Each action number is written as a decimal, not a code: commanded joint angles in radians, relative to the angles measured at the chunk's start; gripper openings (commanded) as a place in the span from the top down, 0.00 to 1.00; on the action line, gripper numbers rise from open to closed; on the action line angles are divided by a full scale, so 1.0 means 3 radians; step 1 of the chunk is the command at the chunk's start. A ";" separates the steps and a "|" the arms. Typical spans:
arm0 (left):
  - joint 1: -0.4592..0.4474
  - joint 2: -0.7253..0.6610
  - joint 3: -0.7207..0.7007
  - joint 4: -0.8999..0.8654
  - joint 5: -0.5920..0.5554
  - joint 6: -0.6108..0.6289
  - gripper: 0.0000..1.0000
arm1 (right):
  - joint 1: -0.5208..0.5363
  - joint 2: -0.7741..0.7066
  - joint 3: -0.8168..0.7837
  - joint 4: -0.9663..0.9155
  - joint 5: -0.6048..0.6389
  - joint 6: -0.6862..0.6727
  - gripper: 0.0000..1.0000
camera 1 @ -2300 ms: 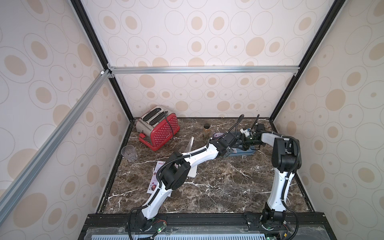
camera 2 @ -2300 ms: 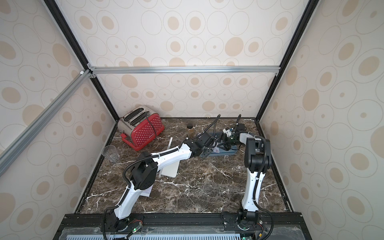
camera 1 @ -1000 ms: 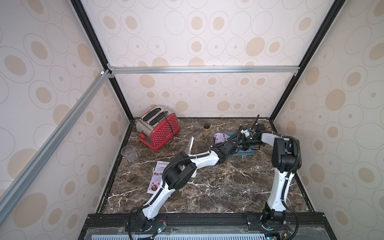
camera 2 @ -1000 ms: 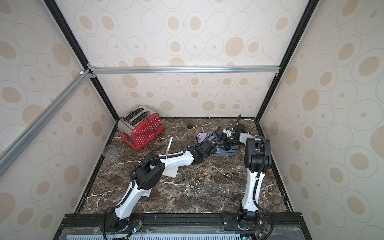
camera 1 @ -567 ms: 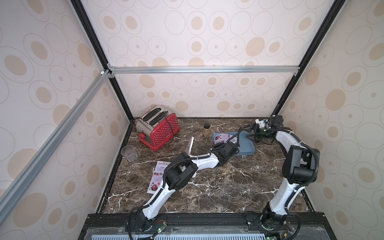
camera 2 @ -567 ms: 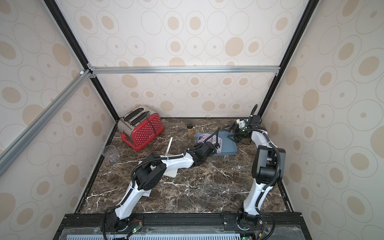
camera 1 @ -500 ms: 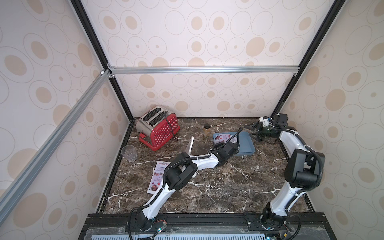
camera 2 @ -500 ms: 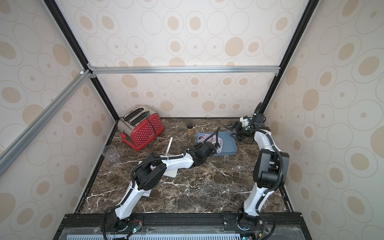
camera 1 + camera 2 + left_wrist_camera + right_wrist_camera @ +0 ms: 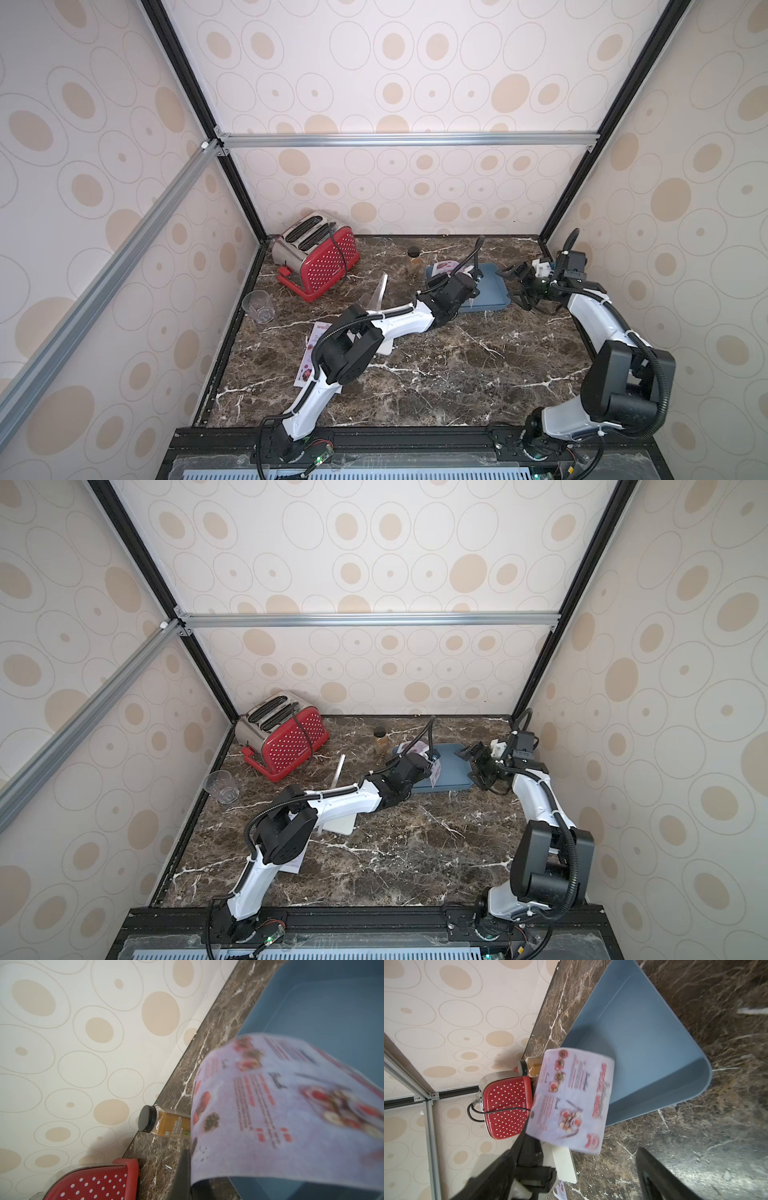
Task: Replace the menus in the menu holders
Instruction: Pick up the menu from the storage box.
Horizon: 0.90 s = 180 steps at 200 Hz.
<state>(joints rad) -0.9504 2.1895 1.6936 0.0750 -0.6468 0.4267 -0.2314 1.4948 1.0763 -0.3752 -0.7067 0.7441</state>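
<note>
While my left end effector (image 9: 426,764) pinches a menu (image 9: 571,1101) above the far tray (image 9: 494,299), likely bound for the menu holder (image 9: 381,289) to its left, my right end effector (image 9: 519,286) hangs spread nearby.

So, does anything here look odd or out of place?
The menu pinched in the left gripper curls over at the edge of the blue tray, not flat. A second menu lies loose on the marble table, partly under the left arm.

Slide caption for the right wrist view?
Curled menu held aloft near the blue-grey tray, red polka-dot toaster and spice jar behind.
</note>
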 commanded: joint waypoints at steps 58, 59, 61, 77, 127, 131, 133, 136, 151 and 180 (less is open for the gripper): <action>-0.0028 -0.0446 0.0031 -0.0328 0.0313 -0.0878 1.00 | 0.0005 -0.0154 -0.0426 0.1003 -0.0360 0.1304 0.04; -0.0033 -0.0451 0.0031 -0.0330 0.0317 -0.0887 1.00 | 0.0007 -0.0173 -0.0432 0.0994 -0.0352 0.1334 0.04; -0.0034 -0.0458 0.0028 -0.0331 0.0322 -0.0900 1.00 | 0.0013 -0.0206 -0.0442 0.0973 -0.0337 0.1370 0.04; -0.0035 -0.0511 0.0000 -0.0328 0.0357 -0.0999 1.00 | 0.0084 -0.0489 -0.0576 0.0921 -0.0183 0.1721 0.04; -0.0036 -0.0685 -0.0002 -0.0374 0.0363 -0.1281 1.00 | 0.0283 -0.1058 -0.1092 0.1058 0.0217 0.2422 0.00; -0.0033 -0.0702 0.0007 -0.0381 0.0364 -0.1330 1.00 | 0.0314 -0.1083 -0.1139 0.1121 0.0236 0.2496 0.00; -0.0034 -0.0706 0.0009 -0.0382 0.0364 -0.1357 1.00 | 0.0327 -0.1102 -0.1162 0.1156 0.0242 0.2526 0.00; -0.0035 -0.0720 0.0014 -0.0391 0.0365 -0.1396 1.00 | 0.0352 -0.1124 -0.1194 0.1211 0.0256 0.2588 0.00; -0.0034 -0.0775 0.0030 -0.0425 0.0381 -0.1572 1.00 | 0.0480 -0.1210 -0.1335 0.1532 0.0333 0.2885 0.00; -0.0035 -0.0869 0.0025 -0.0439 0.0408 -0.1820 1.00 | 0.0668 -0.1310 -0.1369 0.1706 0.0472 0.3019 0.00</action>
<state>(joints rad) -0.9512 1.9800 1.6855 -0.0418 -0.5293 -0.0105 -0.0650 1.1400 0.6682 0.0242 -0.6201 1.5265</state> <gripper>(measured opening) 0.047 0.997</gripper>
